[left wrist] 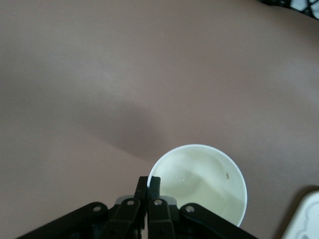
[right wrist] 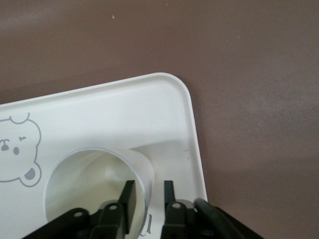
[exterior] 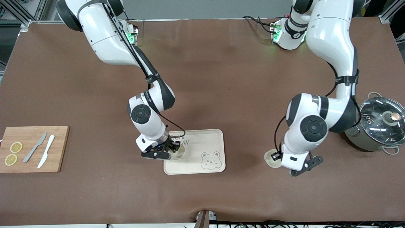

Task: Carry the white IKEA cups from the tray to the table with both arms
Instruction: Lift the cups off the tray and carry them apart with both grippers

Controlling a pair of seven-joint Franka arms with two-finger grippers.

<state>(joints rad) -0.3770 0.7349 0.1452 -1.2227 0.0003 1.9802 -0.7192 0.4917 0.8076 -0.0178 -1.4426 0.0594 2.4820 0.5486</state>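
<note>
**Two cups, one on the tray and one off it**

The brown mat-covered table lies bare across its wide middle, between the arm bases and the cream rectangular bear-printed tray.

A steel pot with a glass lid stands well apart from the tray, at the left arm's end of the table, close beside that arm's elbow. A rectangular wooden cutting board lies well apart from the tray at the right arm's end, carrying two lemon slices, a grey knife and a white knife.

The tray sits low in the front view, with open mat between it and the table's front edge.

The left gripper is off the tray toward the left arm's end. Its fingers are pinched fully together on the rim of one small cream-white tapered cup, which is held upright above the bare mat near the tray's edge.

The right gripper is at the tray's corner toward the right arm's end. Its fingers straddle the wall of the other cream-white cup, one inside and one outside, with a narrow gap showing, so not clamped. That cup stands on the tray, just inside its raised rim.
</note>
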